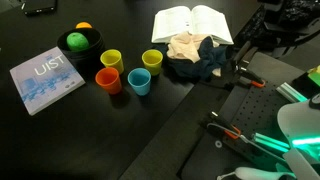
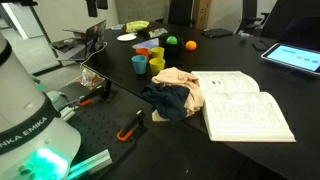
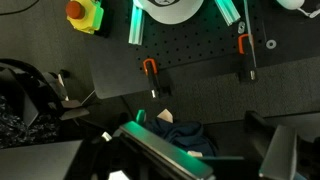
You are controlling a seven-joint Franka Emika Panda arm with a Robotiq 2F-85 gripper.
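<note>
In the wrist view my gripper (image 3: 215, 152) is open; one green-lit finger (image 3: 160, 150) runs across the bottom and the other finger (image 3: 275, 148) is dark at the right. Nothing is held. Between and beyond the fingers lies a crumpled dark blue cloth (image 3: 188, 135) with a beige piece (image 3: 165, 117) showing. In both exterior views the same cloth pile (image 1: 200, 58) (image 2: 172, 95) lies on the black table next to an open book (image 1: 192, 22) (image 2: 245, 103). I cannot make out the gripper in the first exterior view; its fingers just show at the top edge of the second.
Two yellow cups (image 1: 111, 61) (image 1: 152, 60), an orange cup (image 1: 108, 81) and a blue cup (image 1: 139, 82) stand near a dark bowl (image 1: 80, 42) with a green ball. A booklet (image 1: 45, 78) lies further along the table, beyond the cups. Orange-handled clamps (image 3: 150, 72) (image 2: 130, 125) sit on the perforated board by the robot base (image 2: 30, 130). A red stop button (image 3: 85, 13) is near the base.
</note>
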